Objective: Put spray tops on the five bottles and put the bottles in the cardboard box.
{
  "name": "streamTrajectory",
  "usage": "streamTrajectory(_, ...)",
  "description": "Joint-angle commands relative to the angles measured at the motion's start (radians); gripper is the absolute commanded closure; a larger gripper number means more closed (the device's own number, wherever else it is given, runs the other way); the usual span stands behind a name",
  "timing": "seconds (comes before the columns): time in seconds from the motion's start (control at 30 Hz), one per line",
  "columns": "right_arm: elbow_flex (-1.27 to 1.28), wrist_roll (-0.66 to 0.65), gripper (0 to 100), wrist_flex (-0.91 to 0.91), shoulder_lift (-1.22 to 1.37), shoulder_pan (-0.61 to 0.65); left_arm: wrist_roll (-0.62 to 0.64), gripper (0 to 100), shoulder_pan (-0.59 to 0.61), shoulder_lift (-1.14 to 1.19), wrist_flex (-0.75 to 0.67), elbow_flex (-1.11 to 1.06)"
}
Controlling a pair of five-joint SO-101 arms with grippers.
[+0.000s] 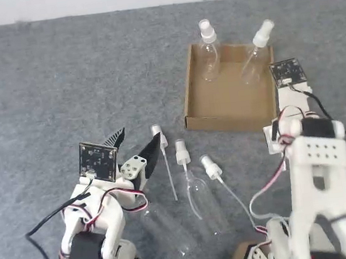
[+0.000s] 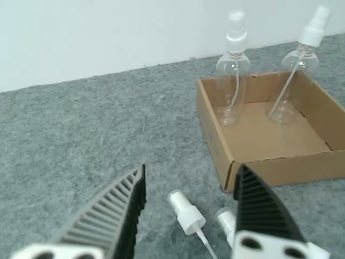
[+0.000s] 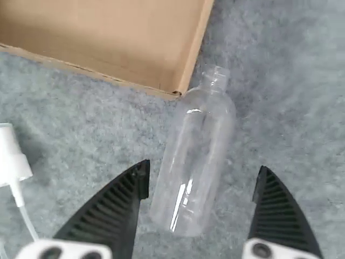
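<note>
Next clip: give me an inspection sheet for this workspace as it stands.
Surface: grey carpet.
Job's things: two capped bottles stand in the cardboard box; three spray tops and lying bottles rest in front; an uncapped bottle lies by a box corner.
Clutter: nothing seen.
Grippers: left gripper open near the spray tops; right gripper open, straddling the uncapped bottle.
Cables: wires run along both arms.
Surroundings: white wall.

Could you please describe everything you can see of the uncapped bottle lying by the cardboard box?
The bottle is clear plastic, round-shouldered, with a bare, threaded, uncapped neck. It lies on its side on the grey carpet, neck toward a corner of the cardboard box, close beside it. The right claw hangs open over it, not touching.
</note>
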State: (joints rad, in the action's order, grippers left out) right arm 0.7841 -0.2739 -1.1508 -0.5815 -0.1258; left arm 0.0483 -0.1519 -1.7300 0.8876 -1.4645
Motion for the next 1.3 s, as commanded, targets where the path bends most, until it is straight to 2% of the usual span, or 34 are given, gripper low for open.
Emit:
streamTrajectory(0.0, -0.074, 0.014, 74.3, 0.065, 0.153, -0.019, -0.003, 75, 0.005, -0.011, -0.031, 0.013)
streamTrajectory(0.33, -0.086, 0.005, 75.3, 0.136, 0.357, -0.147, -0.003, 75, 0.005, -0.011, -0.031, 0.013)
streamTrajectory(0.47, -0.086, -0.003, 85.2, 0.136, 0.384, -0.163, -0.003, 75, 0.005, -0.011, -0.031, 0.013)
streamTrajectory(0.67, -0.064, -0.12, 92.4, 0.134, 0.38, -0.239, -0.002, 75, 0.006, -0.005, -0.031, 0.019)
streamTrajectory(0.93, -0.017, -0.387, 92.6, 0.136, 0.377, -0.499, 0.0, 75, 0.006, 0.02, 0.028, 0.099)
streamTrajectory(1.1, -0.018, -0.52, 92.6, 0.136, 0.381, -0.608, 0.0, 75, 0.006, 0.275, 0.084, 0.303)
streamTrajectory(1.27, -0.014, -0.546, 92.4, 0.188, 0.386, -0.682, 0.0, 78, 0.002, 0.68, 0.127, 0.547)
